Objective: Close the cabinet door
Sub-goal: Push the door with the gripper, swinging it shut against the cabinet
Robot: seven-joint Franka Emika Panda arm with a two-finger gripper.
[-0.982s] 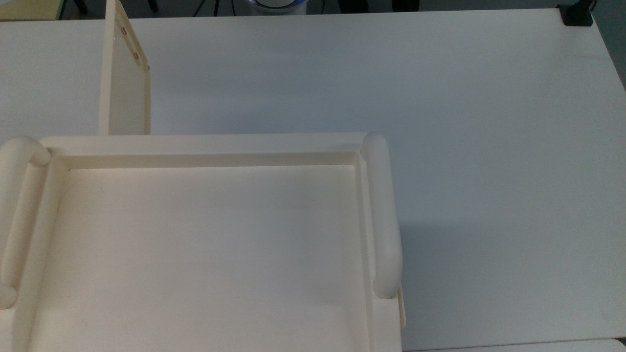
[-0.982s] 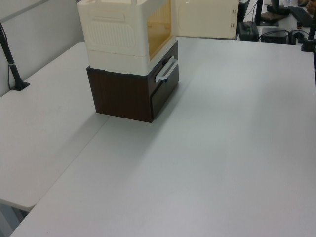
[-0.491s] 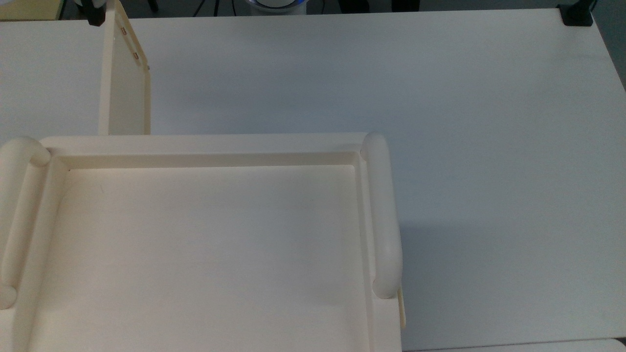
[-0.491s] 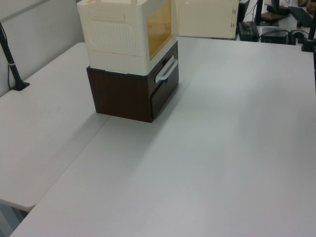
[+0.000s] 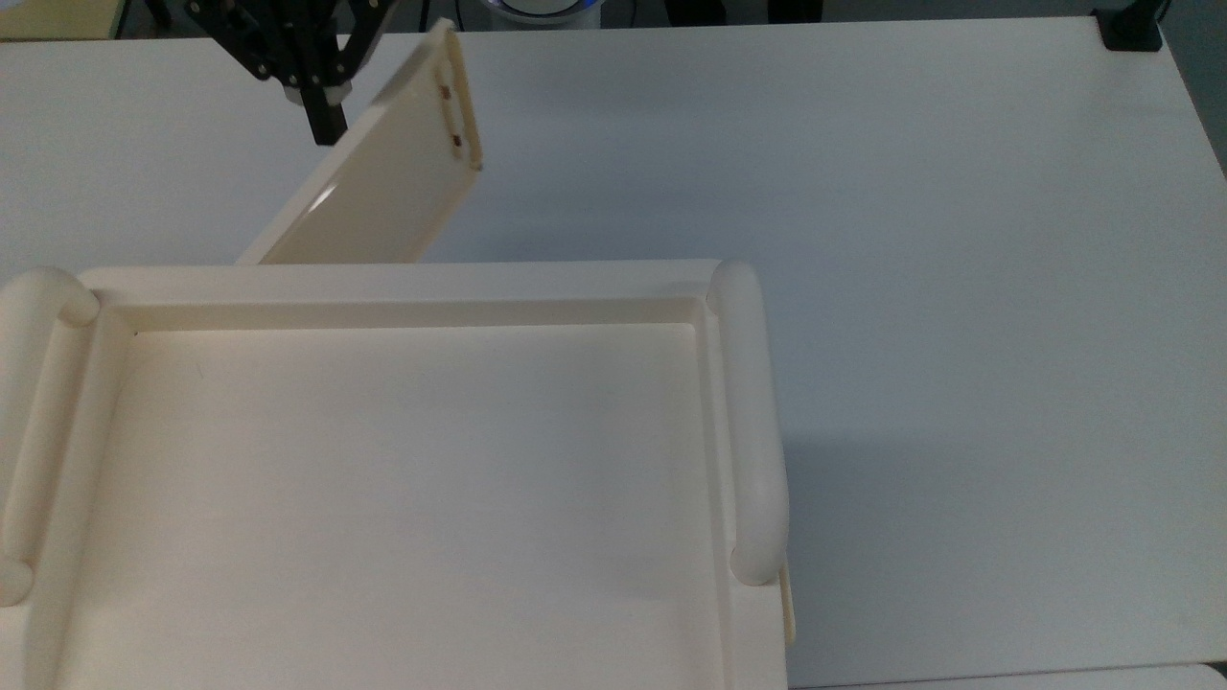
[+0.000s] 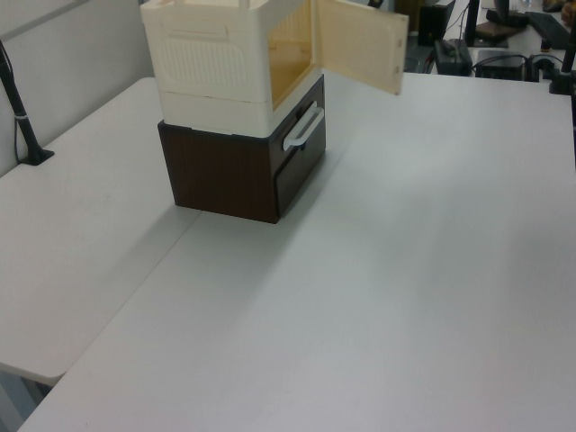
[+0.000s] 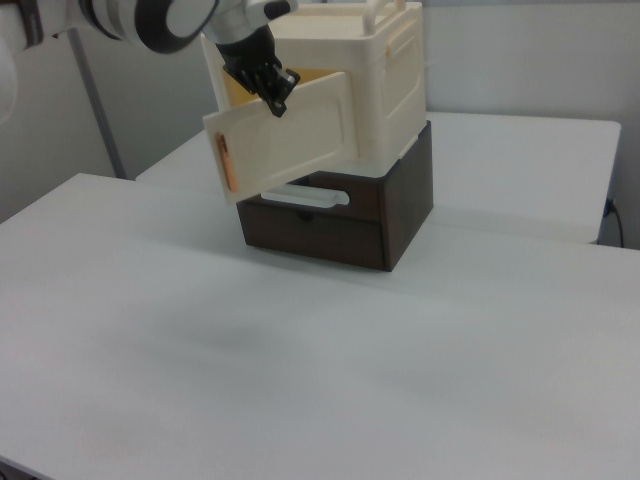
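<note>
One black gripper (image 5: 324, 120) sits against the outer face of the cabinet door (image 5: 379, 196), whether its fingers are parted I cannot tell. Door stands part-open, swung out at an angle from the cabinet (image 5: 403, 460), which rests on a dark brown drawer unit (image 7: 340, 225) on the white table (image 5: 863, 240).
</note>
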